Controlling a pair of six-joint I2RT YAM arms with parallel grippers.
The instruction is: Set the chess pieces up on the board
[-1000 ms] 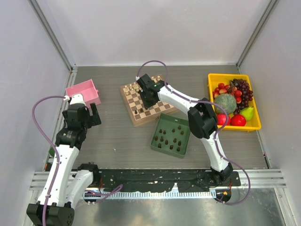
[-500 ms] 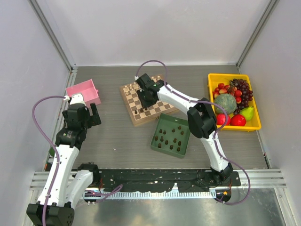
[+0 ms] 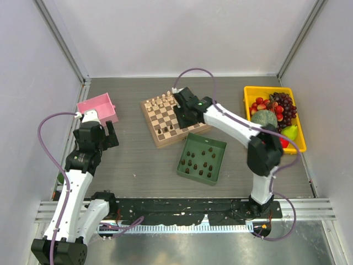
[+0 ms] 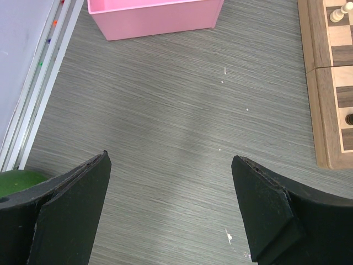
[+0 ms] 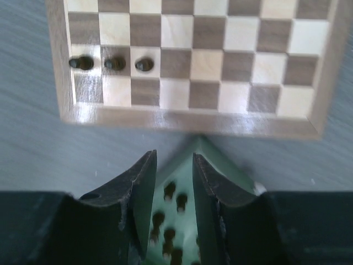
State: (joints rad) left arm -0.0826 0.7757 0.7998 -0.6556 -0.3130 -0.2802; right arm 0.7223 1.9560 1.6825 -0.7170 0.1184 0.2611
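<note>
The chessboard (image 3: 165, 117) lies at the table's middle back, with cream chessmen along its far edge. Three dark chess pieces (image 3: 166, 131) stand in a row on its near left corner; they also show in the right wrist view (image 5: 115, 64). Several more dark pieces (image 3: 199, 161) stand in the green tray (image 3: 216, 144). My right gripper (image 3: 184, 117) hovers over the board's near right edge and the tray's corner; its jaws (image 5: 174, 165) stand a little apart and empty. My left gripper (image 4: 171, 204) is wide open and empty, left of the board (image 4: 325, 83).
A pink bin (image 3: 98, 107) stands at the back left, just beyond my left gripper (image 3: 110, 134). A yellow tray (image 3: 248, 96) of fruit stands at the right. A green round thing (image 4: 16, 179) sits by the left rail.
My right arm has swung to the right, and its gripper has drawn from the board's middle to its near right edge, over the tray corner. The left arm has not moved.
</note>
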